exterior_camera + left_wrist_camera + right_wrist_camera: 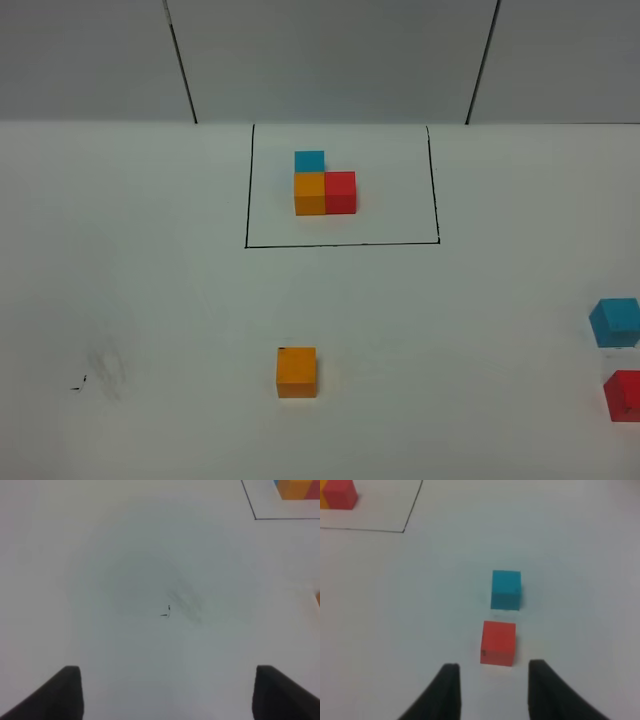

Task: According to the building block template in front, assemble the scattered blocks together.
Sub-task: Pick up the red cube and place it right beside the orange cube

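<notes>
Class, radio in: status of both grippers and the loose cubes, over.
Left gripper open, empty. Right gripper open, well short of red cube. Orange cube, light blue cube loose, unassembled. Nothing blocking.

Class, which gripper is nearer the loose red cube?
Right. The right gripper is still high up, well short of the loose red cube; the left gripper hangs over the smudge, far off to the left.
</notes>
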### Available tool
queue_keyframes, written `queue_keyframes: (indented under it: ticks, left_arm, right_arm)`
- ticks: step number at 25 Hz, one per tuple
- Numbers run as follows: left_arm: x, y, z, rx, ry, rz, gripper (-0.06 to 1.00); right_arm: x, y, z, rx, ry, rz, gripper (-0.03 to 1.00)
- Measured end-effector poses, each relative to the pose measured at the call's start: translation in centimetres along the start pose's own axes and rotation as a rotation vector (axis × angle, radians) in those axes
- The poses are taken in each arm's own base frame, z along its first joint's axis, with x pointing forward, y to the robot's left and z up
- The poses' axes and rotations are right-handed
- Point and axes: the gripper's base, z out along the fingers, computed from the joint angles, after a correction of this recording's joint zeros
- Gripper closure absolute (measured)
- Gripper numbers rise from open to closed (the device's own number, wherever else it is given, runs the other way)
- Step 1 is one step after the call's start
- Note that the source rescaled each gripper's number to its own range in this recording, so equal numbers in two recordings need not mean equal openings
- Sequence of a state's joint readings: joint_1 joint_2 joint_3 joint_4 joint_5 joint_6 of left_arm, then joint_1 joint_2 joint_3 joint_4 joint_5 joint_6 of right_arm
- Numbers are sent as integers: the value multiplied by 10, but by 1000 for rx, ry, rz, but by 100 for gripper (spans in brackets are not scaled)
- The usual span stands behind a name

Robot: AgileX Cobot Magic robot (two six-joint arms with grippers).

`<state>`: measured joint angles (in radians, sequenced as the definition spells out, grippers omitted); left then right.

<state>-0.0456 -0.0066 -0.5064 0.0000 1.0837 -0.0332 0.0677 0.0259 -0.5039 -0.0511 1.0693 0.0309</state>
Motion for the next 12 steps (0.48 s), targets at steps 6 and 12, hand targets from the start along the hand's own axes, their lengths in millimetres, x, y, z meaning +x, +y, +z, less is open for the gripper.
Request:
queue_keyframes:
  ticks: [6,12]
  left_arm:
    - [0,0,0,0,0,0,42]
    - [0,0,0,0,0,0,42]
  right_arm:
    - [-15,1,26,2,173,5,28]
    - [-54,2,61,20,272,62,-2]
